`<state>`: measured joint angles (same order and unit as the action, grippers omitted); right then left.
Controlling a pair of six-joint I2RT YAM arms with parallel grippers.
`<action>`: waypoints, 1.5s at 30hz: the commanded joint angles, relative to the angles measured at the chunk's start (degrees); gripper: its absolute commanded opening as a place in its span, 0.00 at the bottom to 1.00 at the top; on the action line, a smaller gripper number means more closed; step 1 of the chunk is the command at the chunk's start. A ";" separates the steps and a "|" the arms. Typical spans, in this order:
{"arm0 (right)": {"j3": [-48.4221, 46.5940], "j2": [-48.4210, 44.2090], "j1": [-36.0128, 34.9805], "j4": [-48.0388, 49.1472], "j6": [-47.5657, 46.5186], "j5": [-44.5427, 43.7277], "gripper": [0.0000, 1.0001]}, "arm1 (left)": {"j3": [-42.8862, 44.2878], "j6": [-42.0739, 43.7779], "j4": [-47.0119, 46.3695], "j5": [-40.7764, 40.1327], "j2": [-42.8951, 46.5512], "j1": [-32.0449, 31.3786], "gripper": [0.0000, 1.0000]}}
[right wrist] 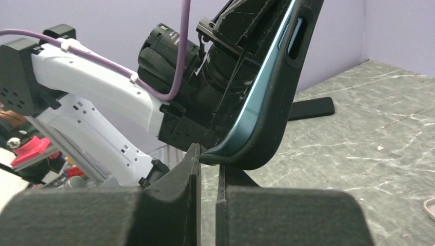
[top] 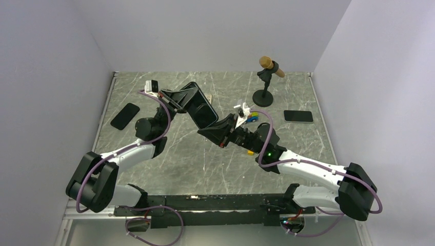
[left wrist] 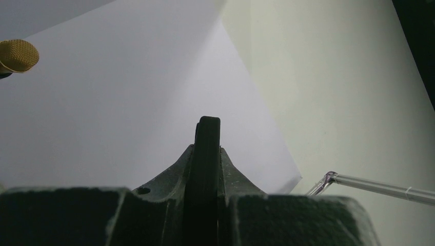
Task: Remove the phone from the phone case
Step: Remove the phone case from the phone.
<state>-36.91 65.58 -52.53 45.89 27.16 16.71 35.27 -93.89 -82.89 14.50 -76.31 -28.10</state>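
- Phone point(top: 201, 106) inside the phone case point(right wrist: 282, 87), held up well above the table point(top: 205, 169), tilted, screen side toward the top camera.
- Pinched on the thin edge of the phone case: left gripper point(left wrist: 206, 154). From the left wrist only that dark rounded edge to see, the rest hidden behind the fingers.
- Right gripper point(right wrist: 208, 159) pressed almost together, only a thin slit between. Lower corner of the phone case right at its tips, but hard to tell whether really pinched there.
- Upper end of the phone case cut off by the frame in the right wrist view.
- Phone case: matte black, smooth, rounded corner, one long oval cut-out in the side; along it a thin shiny teal rim of the phone.
- Pads point(right wrist: 128, 215) of the right gripper: black, rough like foam.
- Table: grey-green stone look with pale veins.
- Flat on the table, well apart: black slab point(top: 125, 116) on the left, second slab point(top: 298, 116) on the right. Phone or empty case, not possible to say.
- Microphone point(top: 271, 67) with golden mesh head on a round black stand, at the back.
- Small colourful thing point(top: 251, 118) behind the right wrist, too small to name.
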 commanded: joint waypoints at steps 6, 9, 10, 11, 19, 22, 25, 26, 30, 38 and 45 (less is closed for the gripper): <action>3.01 5.21 8.85 -0.17 -10.30 4.22 0.00 | -2.46 -6.61 -12.51 3.04 9.86 -1.25 0.00; 3.92 8.40 13.17 6.34 -5.36 14.43 0.00 | -2.01 -7.81 -12.48 3.95 11.16 -1.26 0.00; 3.98 9.91 14.17 9.36 -3.56 17.69 0.00 | -1.51 -8.14 -12.47 4.36 11.59 -1.26 0.00; 3.69 11.64 15.00 11.37 -1.97 20.95 0.00 | -0.80 -8.59 -12.49 4.87 11.84 -1.24 0.00; 0.80 18.26 15.53 20.90 3.92 32.17 0.00 | 1.05 -11.41 -12.55 6.71 11.93 -1.30 0.00; -1.02 18.28 15.51 17.42 1.45 33.26 0.00 | 0.67 -12.71 -12.50 6.80 11.19 -1.58 0.00; -2.12 17.36 15.53 13.44 -0.21 32.19 0.00 | 0.39 -12.18 -12.51 6.81 10.81 -1.57 0.00; -1.72 16.55 15.54 12.87 -0.15 31.11 0.00 | 0.27 -11.98 -12.47 6.78 10.57 -1.56 0.00; 0.50 11.74 15.42 3.99 2.45 23.12 0.25 | 0.62 -8.95 -12.39 8.71 9.68 -1.02 0.00; 5.21 -3.13 15.67 -24.08 9.23 16.19 0.70 | -1.35 -4.19 -12.36 15.66 7.14 6.96 0.00; -1.40 -9.05 15.97 -30.59 18.99 23.15 0.66 | -0.66 1.31 -9.76 23.02 5.98 10.00 0.00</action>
<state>-32.80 59.83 -36.64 18.46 38.83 36.71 32.16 -95.53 -83.50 32.34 -70.61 -18.50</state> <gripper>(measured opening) 0.669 0.192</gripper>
